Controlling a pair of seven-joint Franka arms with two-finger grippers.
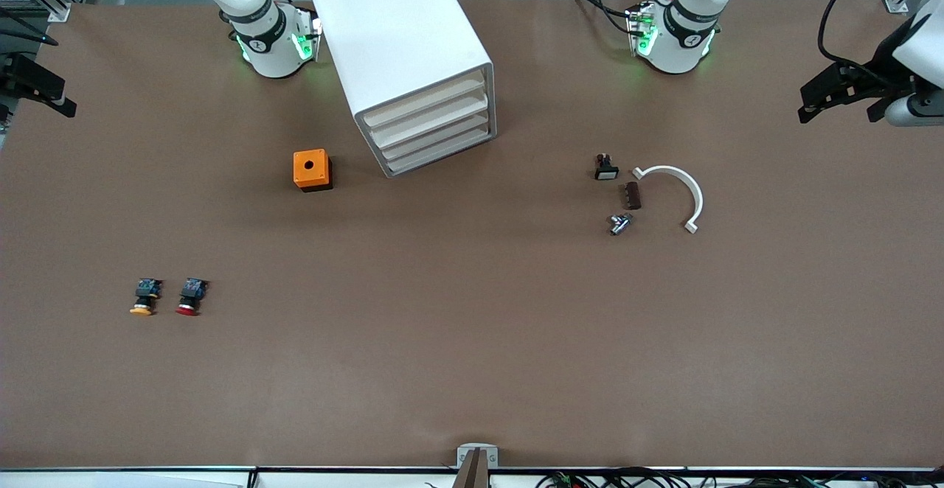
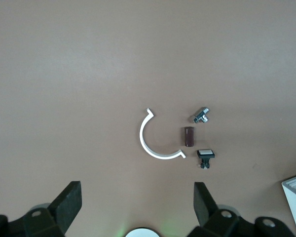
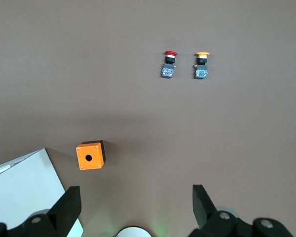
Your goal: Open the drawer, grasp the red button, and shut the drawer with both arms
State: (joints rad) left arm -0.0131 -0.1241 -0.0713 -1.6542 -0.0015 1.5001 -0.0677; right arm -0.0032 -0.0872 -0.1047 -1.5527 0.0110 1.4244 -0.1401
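The button (image 1: 189, 297) has a red mushroom cap, black body and bluish rear end, and lies on the brown tabletop (image 1: 472, 340) beside a yellow-capped twin (image 1: 145, 297). All four drawers (image 1: 431, 125) of the white cabinet (image 1: 402, 46) sit flush. Both pincers, left (image 2: 136, 205) and right (image 3: 135, 207), hang wide and empty above the tabletop.

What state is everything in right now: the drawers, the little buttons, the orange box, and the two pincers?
Cabinet: upright on the table, all four drawers shut.
Red button: lying on its side, untouched.
Orange-yellow button: lying on its side beside the red one.
Orange box: sitting hole up beside the cabinet.
Left pincer: open, empty, waiting above the table.
Right pincer: open, empty, waiting above the table.
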